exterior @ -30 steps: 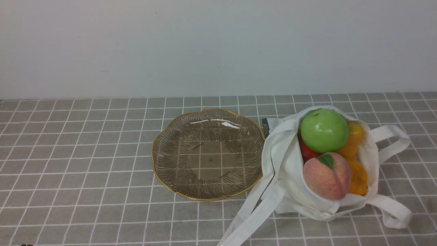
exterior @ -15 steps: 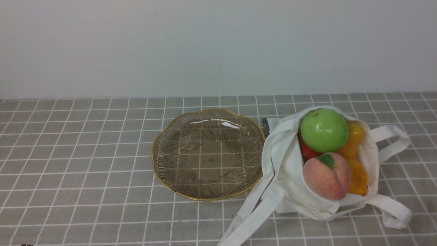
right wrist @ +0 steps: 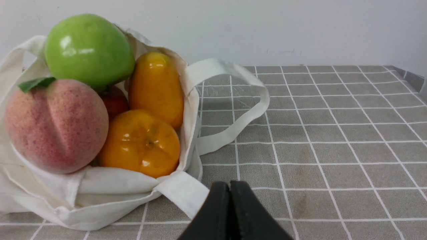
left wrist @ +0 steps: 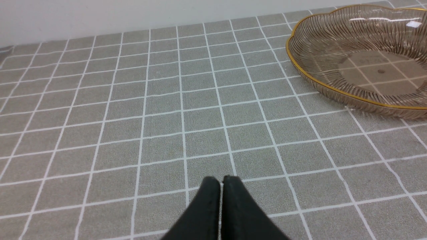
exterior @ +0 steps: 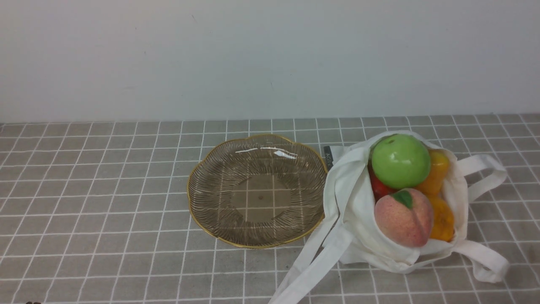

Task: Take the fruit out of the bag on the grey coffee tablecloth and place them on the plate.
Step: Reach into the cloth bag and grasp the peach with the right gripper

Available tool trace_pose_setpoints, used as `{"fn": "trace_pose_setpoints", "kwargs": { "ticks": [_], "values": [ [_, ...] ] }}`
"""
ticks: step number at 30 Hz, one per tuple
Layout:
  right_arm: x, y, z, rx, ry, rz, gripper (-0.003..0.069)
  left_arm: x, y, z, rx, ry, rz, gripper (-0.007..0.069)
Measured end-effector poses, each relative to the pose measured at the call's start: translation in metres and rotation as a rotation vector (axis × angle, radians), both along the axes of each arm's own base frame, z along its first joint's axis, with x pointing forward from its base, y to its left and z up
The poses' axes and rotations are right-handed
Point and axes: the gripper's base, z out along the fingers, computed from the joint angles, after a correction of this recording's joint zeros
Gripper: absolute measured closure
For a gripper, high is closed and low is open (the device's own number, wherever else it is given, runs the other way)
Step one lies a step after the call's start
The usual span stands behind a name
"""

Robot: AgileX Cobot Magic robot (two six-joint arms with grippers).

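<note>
Five toy fruits sit piled in the open mouth of a soft white cloth bag, which lies slumped on the right side of the tabletop. A large glossy green apple is on top at the far side. A fuzzy pink peach with a green leaf rests at the near side, touching the green apple. A red apple peeks out between them on the left, mostly hidden. Two orange-yellow fruits line the right side of the bag, one behind the other. Long flat white straps trail from the bag: one runs toward the near edge, others loop out to the right. A small dark label tab shows at the bag's far left corner.

Just left of the bag, at the centre, is the plate, a wide brownish see-through glass dish with fine ribs and a scalloped gold rim. The grid of the cloth shows through its floor. A grey-brown tablecloth with thin white lines forming squares covers the tabletop, and a pale wall stands behind.

Each pincer shows only in its own wrist view. The left pincer is clenched, its dark fingers pressed together on nothing, low over bare cloth, well apart from the plate to its right. The right pincer is likewise clenched and holds nothing, just beside a strap at the bag's near right corner.
</note>
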Motion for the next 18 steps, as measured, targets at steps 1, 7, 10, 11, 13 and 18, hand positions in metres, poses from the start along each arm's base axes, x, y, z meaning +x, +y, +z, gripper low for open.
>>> {"fn": "trace_pose_setpoints", "kwargs": {
  "ticks": [1,7,10,11,13,18],
  "values": [
    [0.000,0.000,0.000,0.002,0.000,0.000,0.0675,0.000,0.000,0.000,0.000,0.000,0.000,0.0632],
    [0.001,0.009,0.002,0.637,-0.021,-0.026,0.0675,0.000,0.000,0.000,0.000,0.000,0.000,0.0632],
    [0.000,0.015,0.003,1.022,0.000,-0.036,0.0675,0.000,0.000,0.000,0.000,0.000,0.000,0.0632],
    [0.000,0.016,0.004,1.060,0.000,-0.036,0.0675,0.000,0.000,0.000,0.000,0.000,0.000,0.0632],
    [0.001,0.016,0.005,1.115,-0.006,-0.037,0.0675,0.000,0.000,0.000,0.000,0.000,0.000,0.0632],
    [0.001,0.016,0.007,1.162,-0.018,-0.039,0.0675,0.000,0.000,0.000,0.000,0.000,0.000,0.0632]
  ]
}}
